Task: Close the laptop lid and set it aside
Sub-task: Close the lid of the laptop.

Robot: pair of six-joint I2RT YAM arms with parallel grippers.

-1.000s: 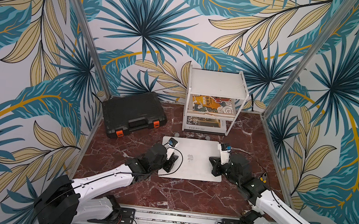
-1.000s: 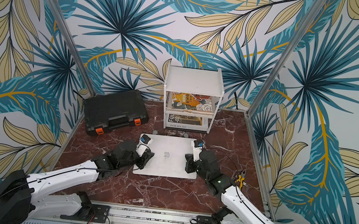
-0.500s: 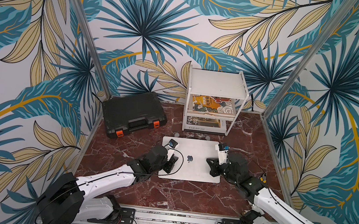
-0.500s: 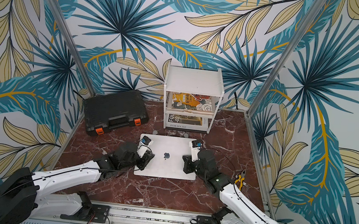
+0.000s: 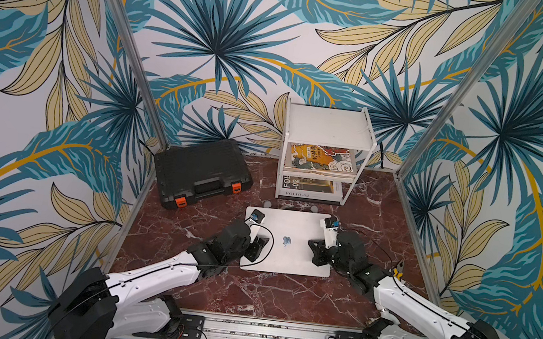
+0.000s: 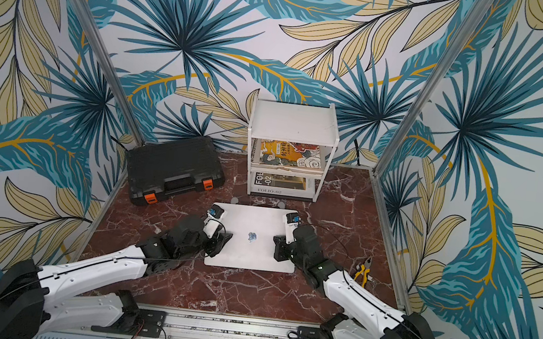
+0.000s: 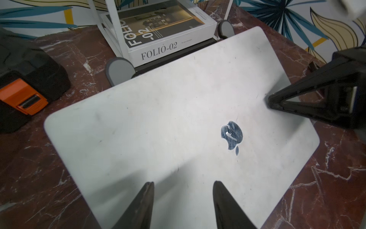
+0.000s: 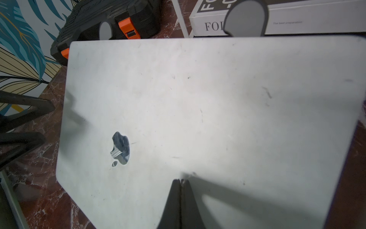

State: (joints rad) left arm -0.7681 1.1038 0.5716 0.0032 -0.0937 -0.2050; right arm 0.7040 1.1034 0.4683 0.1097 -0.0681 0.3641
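1. Thin silver-grey rectangular laptop (image 5: 287, 229) flat on the red-brown marble table (image 5: 248, 296), around its middle, with the plain matte silver lid (image 7: 178, 119) not yet fully down and the shiny apple logo facing up.
2. Long axis parallel to the table's front edge; short edges toward the table's left and right edges.
3. Left tool (image 7: 183, 183) over the lid beside its left short edge, black jaws parted, gripping nothing; contact with the metal impossible to tell.
4. Right tool (image 8: 180, 180) over the right part of the lid, jaws pressed together with nothing between them, tips seemingly resting on the lid.
5. Both about equally near, one at each short edge, the laptop stretching from each toward the other. Likely next: a push by the right tool to shut the lid fully.
6. Just beyond the far long edge: two grey round discs (image 7: 119, 71), purpose unclear, then a white metal shelf rack (image 5: 328, 128) holding books, at the table's far edge. No way out in that direction.
7. Black ribbed plastic case with orange latches (image 5: 202, 173) at the far left corner, apart from the laptop.
8. Yellow-handled pliers (image 6: 364, 268) near the table's right edge, beside the right arm.
9. Bare marble toward the front edge; judged the easiest way to slide.
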